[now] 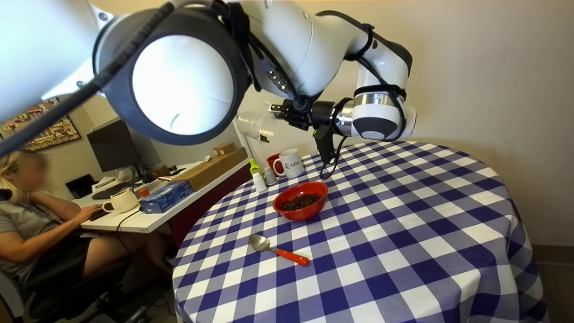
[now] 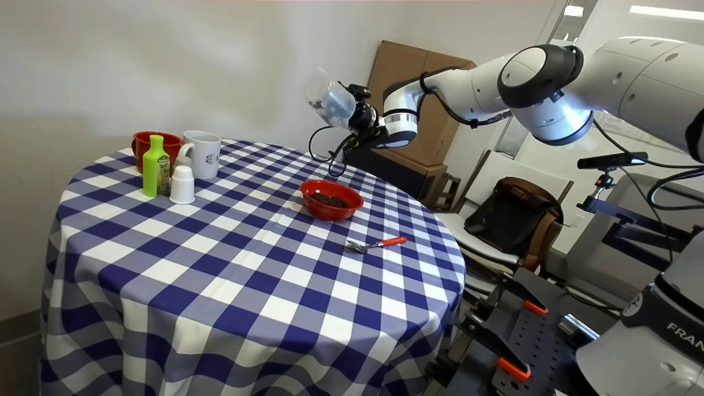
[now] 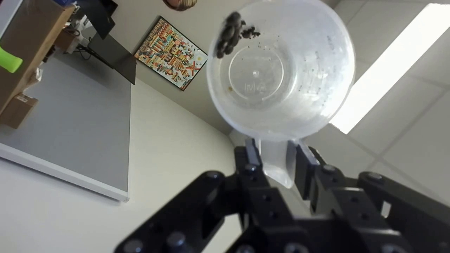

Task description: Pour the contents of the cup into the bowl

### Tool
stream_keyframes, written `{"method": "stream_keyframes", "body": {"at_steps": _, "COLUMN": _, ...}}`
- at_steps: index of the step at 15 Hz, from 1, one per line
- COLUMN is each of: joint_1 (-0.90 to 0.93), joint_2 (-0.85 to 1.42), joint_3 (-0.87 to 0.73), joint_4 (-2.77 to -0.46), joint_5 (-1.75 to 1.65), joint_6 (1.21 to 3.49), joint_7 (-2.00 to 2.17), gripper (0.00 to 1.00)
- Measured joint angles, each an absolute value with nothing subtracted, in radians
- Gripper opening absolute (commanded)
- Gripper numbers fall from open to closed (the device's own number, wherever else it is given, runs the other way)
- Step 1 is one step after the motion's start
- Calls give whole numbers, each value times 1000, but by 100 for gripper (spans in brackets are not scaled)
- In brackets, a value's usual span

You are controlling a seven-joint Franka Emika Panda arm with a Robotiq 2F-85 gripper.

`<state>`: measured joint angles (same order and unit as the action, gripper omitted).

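Cup (image 3: pixel 281 80) and tool (image 3: pixel 276 151) are hanging together high above the desk (image 2: pixel 247 286), and we are seeing the two fingers (image 3: pixel 242 160) pinching a clear strip (image 3: pixel 275 162) at the cup's side, so the tool is gripping the cup (the strip's full shape is hiding from us). In both exterior views the cup is leaning well off upright, and in the wrist view we are looking into its mouth, where dark bits (image 3: pixel 228 38) are clustering against the inner wall. Lower down, the red bowl (image 1: pixel 307 214) is sitting upright on the checked cloth (image 1: pixel 426 215), well apart from the cup, and is holding many similar dark bits. An orange-handled spoon (image 1: pixel 288 255) is lying near the bowl without touching it. We are also seeing a white mug (image 2: pixel 204 159), a red mug (image 2: pixel 172 147), a green bottle (image 2: pixel 157 171) and a white shaker (image 2: pixel 182 187) standing close together, and, in an exterior view, a person (image 1: pixel 27 237) sitting near a monitor (image 1: pixel 114 146).
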<state>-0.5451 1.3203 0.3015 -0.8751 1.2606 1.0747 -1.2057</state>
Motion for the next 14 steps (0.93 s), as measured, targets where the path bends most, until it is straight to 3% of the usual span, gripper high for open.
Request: {"method": "stream_keyframes", "body": {"at_steps": 14, "joint_1": -511, "joint_2": 1319, "joint_3": 291, "joint_4": -804, "joint_5": 1193, "joint_6": 1075, "joint_7": -1174, "gripper": 8}}
